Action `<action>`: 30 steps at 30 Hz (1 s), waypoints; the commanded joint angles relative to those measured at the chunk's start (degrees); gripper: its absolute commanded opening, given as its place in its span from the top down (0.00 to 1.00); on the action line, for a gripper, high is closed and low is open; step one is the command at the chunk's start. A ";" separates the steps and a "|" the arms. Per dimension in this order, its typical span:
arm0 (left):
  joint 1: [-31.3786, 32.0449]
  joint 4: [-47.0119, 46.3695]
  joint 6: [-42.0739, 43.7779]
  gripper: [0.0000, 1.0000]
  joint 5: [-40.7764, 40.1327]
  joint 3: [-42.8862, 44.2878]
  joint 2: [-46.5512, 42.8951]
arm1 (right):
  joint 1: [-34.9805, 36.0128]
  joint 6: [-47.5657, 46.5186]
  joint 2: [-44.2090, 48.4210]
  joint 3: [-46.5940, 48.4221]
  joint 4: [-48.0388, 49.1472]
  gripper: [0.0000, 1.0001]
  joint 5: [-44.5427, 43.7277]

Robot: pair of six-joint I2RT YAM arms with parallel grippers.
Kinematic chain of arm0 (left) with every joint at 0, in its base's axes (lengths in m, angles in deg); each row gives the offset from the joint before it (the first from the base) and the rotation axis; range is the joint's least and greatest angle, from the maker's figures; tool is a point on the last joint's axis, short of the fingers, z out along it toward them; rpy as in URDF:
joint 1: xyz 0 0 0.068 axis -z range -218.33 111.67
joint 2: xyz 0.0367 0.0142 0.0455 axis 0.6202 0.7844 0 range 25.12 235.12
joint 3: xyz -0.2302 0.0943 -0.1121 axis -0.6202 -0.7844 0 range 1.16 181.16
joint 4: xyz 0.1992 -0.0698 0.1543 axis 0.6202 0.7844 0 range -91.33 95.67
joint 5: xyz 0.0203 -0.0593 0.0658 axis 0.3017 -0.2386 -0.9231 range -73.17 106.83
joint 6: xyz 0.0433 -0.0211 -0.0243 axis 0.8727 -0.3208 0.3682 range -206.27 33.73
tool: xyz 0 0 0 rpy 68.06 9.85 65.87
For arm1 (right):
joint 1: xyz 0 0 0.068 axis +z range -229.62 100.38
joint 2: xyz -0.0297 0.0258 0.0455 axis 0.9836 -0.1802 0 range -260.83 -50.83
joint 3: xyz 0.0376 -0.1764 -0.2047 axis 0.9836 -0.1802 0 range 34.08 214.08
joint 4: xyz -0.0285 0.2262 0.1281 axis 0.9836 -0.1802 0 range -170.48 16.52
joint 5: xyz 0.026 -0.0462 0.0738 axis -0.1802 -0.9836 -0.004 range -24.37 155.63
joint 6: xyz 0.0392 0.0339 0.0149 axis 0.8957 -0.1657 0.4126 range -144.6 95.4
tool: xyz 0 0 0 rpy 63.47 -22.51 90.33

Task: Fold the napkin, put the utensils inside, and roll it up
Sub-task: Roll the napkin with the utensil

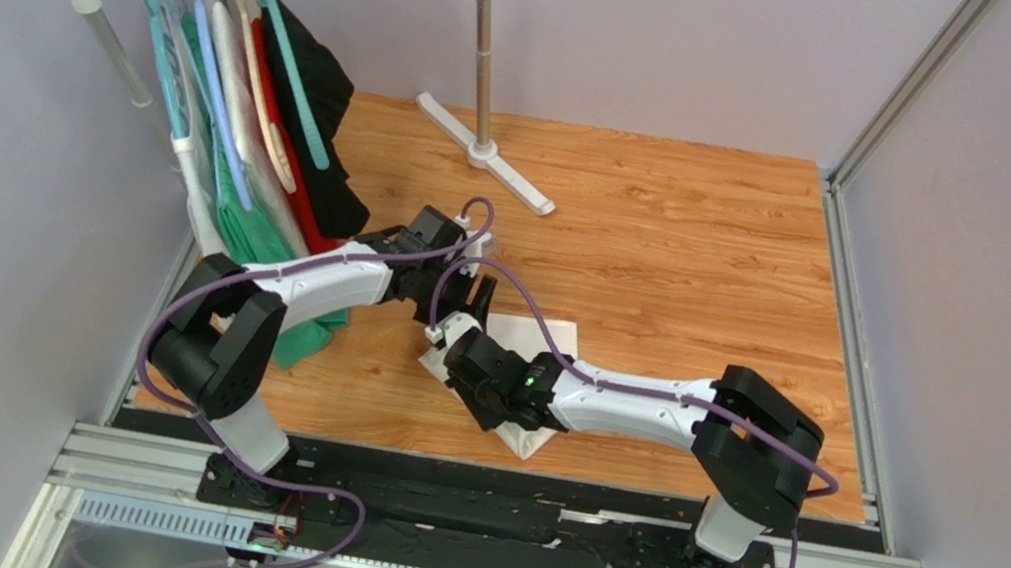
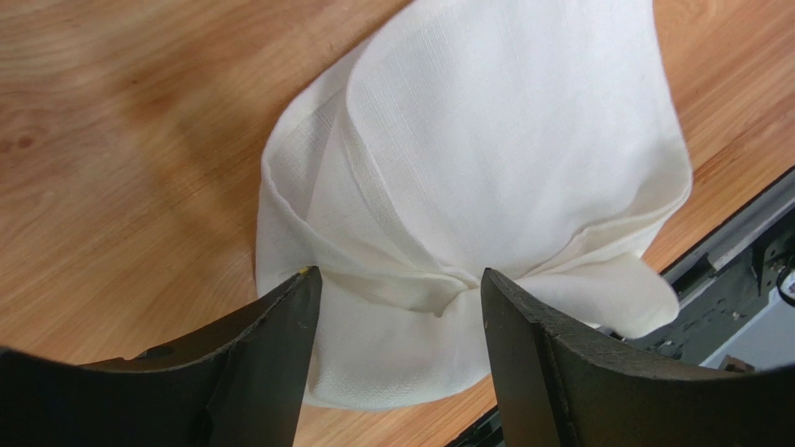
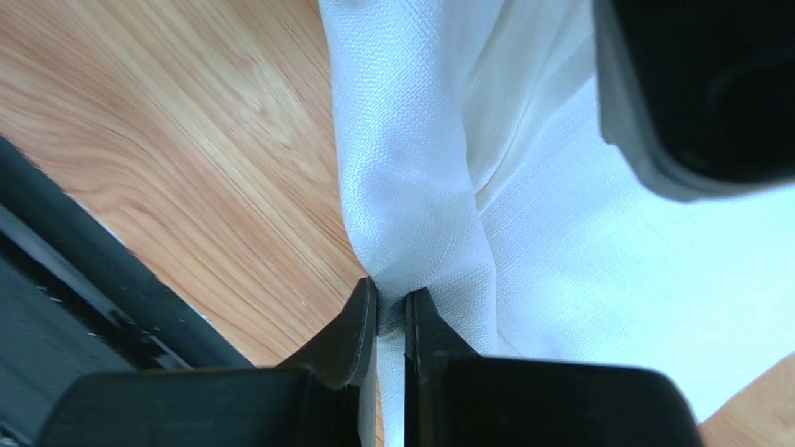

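Note:
The white napkin [image 1: 546, 340] lies bunched and partly folded on the wooden table near its front edge. In the right wrist view my right gripper [image 3: 392, 296] is shut on a raised fold of the napkin [image 3: 411, 186], pinching the cloth between its fingertips. My left gripper [image 2: 397, 279] stands open just above the napkin [image 2: 504, 140], its dark fingers [image 2: 280, 345] astride a gathered crease with cloth between them but not gripped. From above, the left gripper [image 1: 466, 287] and right gripper [image 1: 450, 351] meet at the napkin's left side. The utensils are out of view.
A clothes rail with coloured hangers and garments [image 1: 237, 109] stands at the back left, with a green cloth [image 1: 255, 239] hanging beside the left arm. A white stand base [image 1: 486, 154] sits at the back. The black mounting rail [image 1: 494, 501] borders the table's near edge.

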 commanded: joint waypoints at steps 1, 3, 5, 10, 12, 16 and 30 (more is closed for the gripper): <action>-3.43 -2.00 -2.41 0.27 2.02 3.78 -6.46 | -0.70 4.21 -2.05 -2.75 -8.62 1.00 8.70; -3.52 -0.25 -1.62 0.26 2.21 4.92 -5.94 | -0.88 4.30 -1.35 -3.02 -8.01 1.00 8.44; -3.69 0.98 -1.44 0.26 1.42 5.27 -5.23 | -1.14 4.39 -0.91 -3.63 -7.39 1.00 8.53; -4.48 2.57 -2.49 0.26 0.02 4.48 -2.69 | -1.41 5.18 1.02 -6.53 -4.06 1.00 6.94; -4.48 2.57 -2.94 0.26 -0.34 4.48 -1.37 | -1.41 5.53 0.86 -7.15 -3.43 1.00 6.60; -4.48 2.57 -3.90 0.24 -1.13 5.54 2.32 | -1.14 6.23 0.68 -7.94 -2.29 1.00 5.54; -11.51 -6.57 -11.46 0.21 -9.56 2.73 -4.69 | -4.74 8.08 5.24 -9.17 -0.18 1.00 14.94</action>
